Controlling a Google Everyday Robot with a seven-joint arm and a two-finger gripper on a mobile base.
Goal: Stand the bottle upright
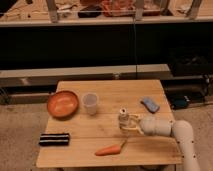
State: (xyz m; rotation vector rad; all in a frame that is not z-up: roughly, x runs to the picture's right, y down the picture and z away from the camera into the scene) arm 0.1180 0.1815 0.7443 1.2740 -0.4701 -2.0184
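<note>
The bottle (122, 117) is small, pale and translucent with a whitish cap. It stands upright on the wooden table (115, 90), right of centre. My gripper (128, 126) reaches in from the right on its white arm (160, 126) and sits right at the bottle's lower part, at its right side. Whether it touches the bottle is unclear.
A translucent white cup (90, 104) and an orange bowl (63, 104) stand to the left. A blue sponge (149, 104) lies behind the arm. A carrot (110, 149) lies near the front edge, and a black bar (54, 139) at the front left. A dark shelf unit stands behind the table.
</note>
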